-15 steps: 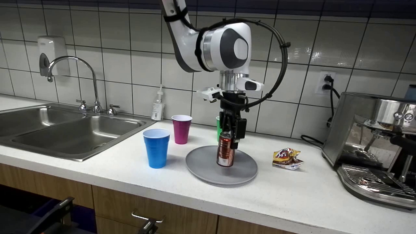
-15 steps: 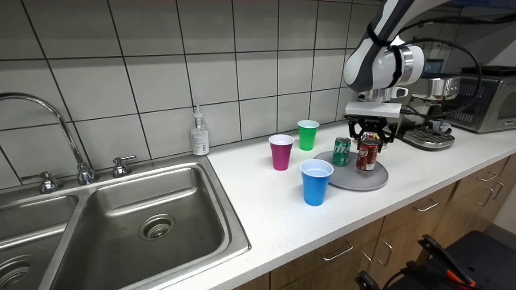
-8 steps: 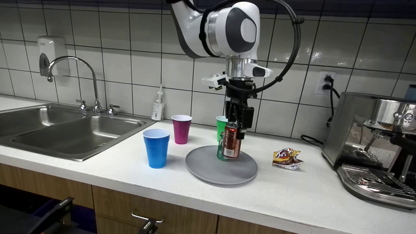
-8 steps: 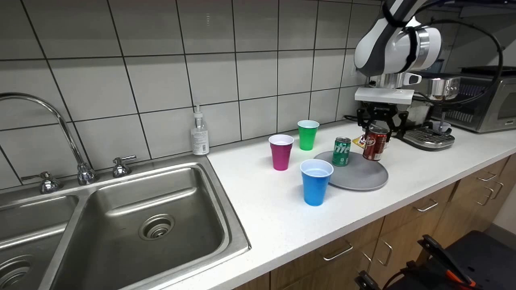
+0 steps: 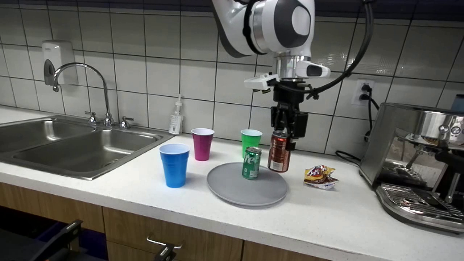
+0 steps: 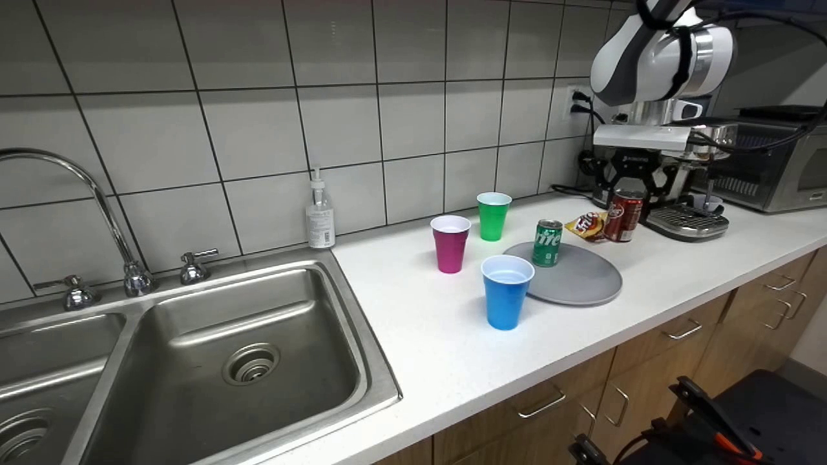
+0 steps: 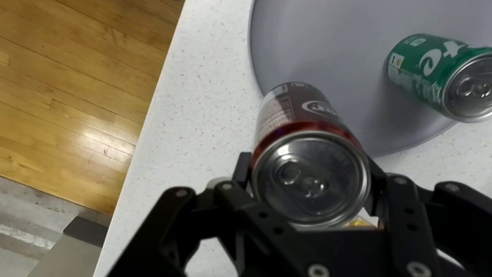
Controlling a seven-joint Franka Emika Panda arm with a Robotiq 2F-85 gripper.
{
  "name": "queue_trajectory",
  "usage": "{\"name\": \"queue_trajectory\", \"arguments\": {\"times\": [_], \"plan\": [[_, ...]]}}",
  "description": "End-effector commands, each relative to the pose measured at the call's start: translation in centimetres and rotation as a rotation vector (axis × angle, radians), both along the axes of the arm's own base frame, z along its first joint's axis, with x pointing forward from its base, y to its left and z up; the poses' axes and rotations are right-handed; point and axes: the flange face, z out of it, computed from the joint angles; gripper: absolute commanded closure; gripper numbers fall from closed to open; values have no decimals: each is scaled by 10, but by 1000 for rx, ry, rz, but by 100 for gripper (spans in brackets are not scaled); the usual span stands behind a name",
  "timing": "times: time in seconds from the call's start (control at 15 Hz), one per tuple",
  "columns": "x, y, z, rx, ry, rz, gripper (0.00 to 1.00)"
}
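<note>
The gripper (image 7: pixel 308 173) is clamped on a red can (image 5: pixel 278 154), one jaw on either side. The can is held roughly upright and raised off the counter (image 5: pixel 326 221), near the rim of the grey plate (image 5: pixel 232 190). A green can (image 5: pixel 252 165) stands on the plate. Near the plate, a snack bag (image 5: pixel 319 177) lies on the red can's side; a blue cup (image 5: pixel 174 168) stands opposite. The sink (image 5: pixel 79 156) is well apart from the plate.
</note>
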Motion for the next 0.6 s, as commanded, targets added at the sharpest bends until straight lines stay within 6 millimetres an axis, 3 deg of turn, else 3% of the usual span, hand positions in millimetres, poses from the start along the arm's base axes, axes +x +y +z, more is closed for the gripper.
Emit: {"name": "queue_trajectory", "arguments": {"times": [0.0,0.53], "plan": [[8,-41,10,20,9,-3,61],[15,-111,-5,18,32,-54,61]]}}
